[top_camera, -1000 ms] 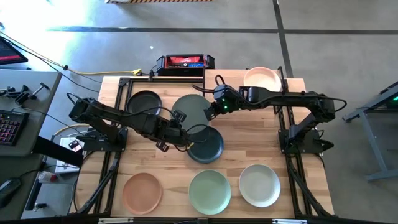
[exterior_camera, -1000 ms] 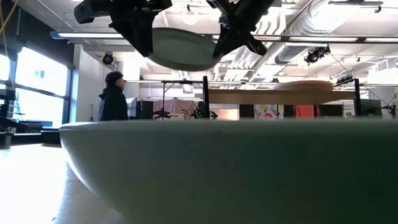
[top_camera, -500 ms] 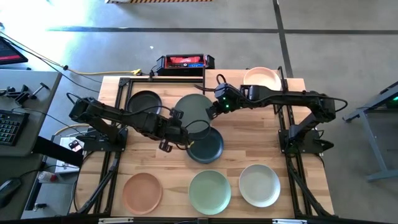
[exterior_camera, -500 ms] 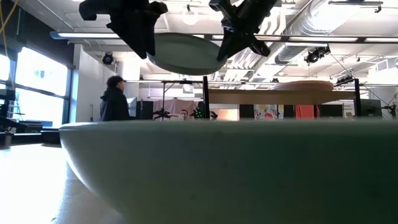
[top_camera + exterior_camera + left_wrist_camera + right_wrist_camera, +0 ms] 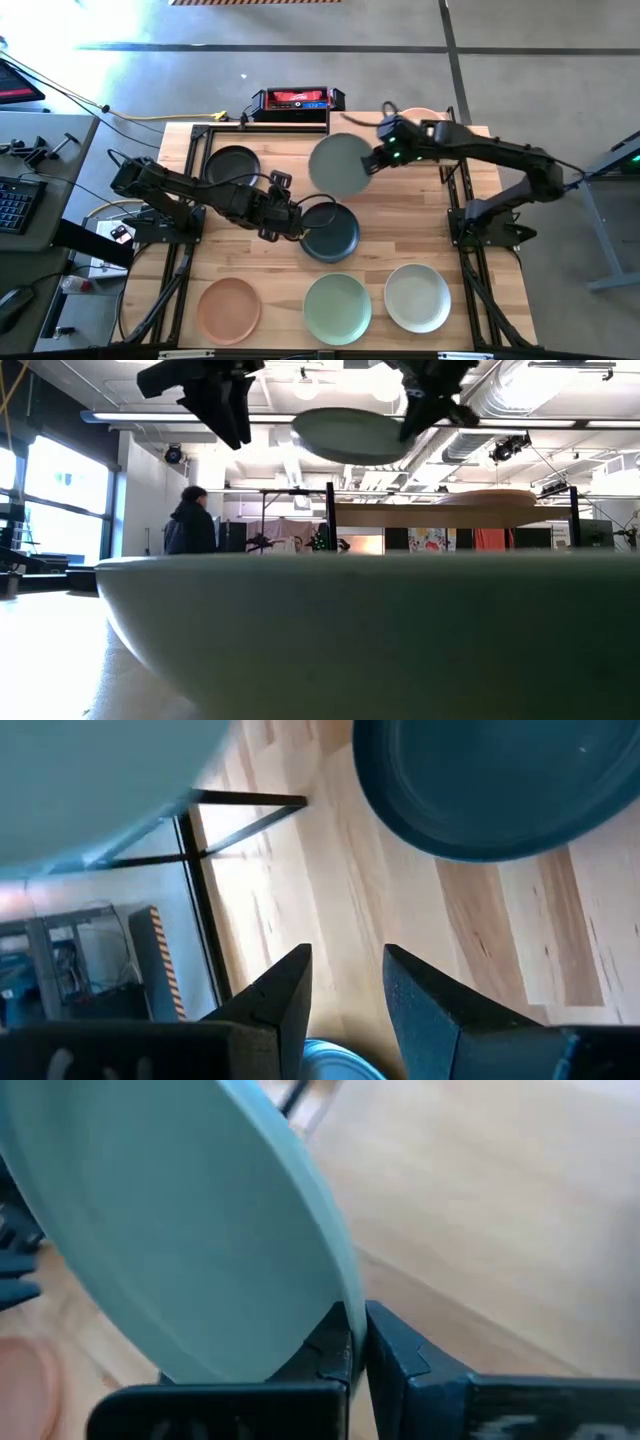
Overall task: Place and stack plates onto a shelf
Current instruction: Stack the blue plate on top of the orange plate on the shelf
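Observation:
My right gripper (image 5: 374, 160) is shut on a pale green plate (image 5: 339, 165), held in the air over the far middle of the table. It also shows high up in the low view (image 5: 350, 435). The shelf (image 5: 400, 515) stands at the far right. A peach plate (image 5: 414, 116) lies on it, partly hidden by my right arm. My left gripper (image 5: 296, 214) is open, hanging above the table beside a black plate (image 5: 330, 234) that lies flat on the tabletop. It touches nothing. My right gripper pinches the pale green plate's rim (image 5: 345, 1295) between its two fingers (image 5: 330, 1348). It comes slanting steeply down from the table's right side, onto the plate's right edge. The plate is lifted clear and nearly level, reaching out toward the left from the fingers.
Another black plate (image 5: 232, 163) lies at the far left inside a black frame. A peach plate (image 5: 228, 306), a pale green plate (image 5: 338, 306) and a cream plate (image 5: 417, 297) sit along the near edge. A red-and-black box (image 5: 297, 99) stands beyond the far edge. A person (image 5: 188, 525) is in the room behind.
My right gripper has carried the pale green plate up and toward the table's right and far edge, toward the shelf. The plate has drawn away from my left gripper, which stood at its left rim a second ago and now hangs apart from it.

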Robot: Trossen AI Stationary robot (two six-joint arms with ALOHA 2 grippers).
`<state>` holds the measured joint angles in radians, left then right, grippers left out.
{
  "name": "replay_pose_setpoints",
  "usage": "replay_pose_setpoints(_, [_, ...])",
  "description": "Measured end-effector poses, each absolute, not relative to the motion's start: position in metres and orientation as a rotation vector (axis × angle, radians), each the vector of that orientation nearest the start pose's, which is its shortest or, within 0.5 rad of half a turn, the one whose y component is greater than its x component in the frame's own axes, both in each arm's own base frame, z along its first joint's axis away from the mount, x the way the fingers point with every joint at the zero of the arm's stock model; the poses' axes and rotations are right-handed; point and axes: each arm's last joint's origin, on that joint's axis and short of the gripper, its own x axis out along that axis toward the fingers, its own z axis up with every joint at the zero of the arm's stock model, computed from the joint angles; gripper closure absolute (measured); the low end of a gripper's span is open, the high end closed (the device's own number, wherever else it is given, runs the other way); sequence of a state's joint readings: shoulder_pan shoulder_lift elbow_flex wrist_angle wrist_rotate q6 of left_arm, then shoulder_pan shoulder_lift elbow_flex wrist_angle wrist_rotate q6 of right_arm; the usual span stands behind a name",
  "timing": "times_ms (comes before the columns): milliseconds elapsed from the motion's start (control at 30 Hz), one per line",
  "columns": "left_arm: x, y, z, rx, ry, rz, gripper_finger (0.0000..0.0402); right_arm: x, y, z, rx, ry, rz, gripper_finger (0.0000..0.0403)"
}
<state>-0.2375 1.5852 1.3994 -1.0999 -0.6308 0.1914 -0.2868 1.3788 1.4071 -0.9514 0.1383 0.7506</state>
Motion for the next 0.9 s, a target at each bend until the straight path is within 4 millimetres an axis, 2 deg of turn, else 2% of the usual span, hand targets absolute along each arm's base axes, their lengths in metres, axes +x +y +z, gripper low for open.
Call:
replay_pose_setpoints(233, [0.297,-0.054,0.294,0.654,1.196,0.266,0.0289,0.206,-0.093,0.376,0.801,0.691,-0.842,0.0403])
replay_pose_setpoints(467, [0.297,-0.054,0.294,0.613,1.185,0.293,0.0291,0.158,-0.097,0.39,0.855,0.652,-0.956,0.0403])
replay_pose_setpoints(700, [0.297,-0.054,0.294,0.613,1.185,0.293,0.0291,0.122,-0.095,0.394,0.883,0.672,-1.051,0.0403])
replay_pose_setpoints(900, [0.297,-0.054,0.294,0.613,1.185,0.293,0.0291,0.103,-0.094,0.398,0.873,0.653,-1.07,0.0403])
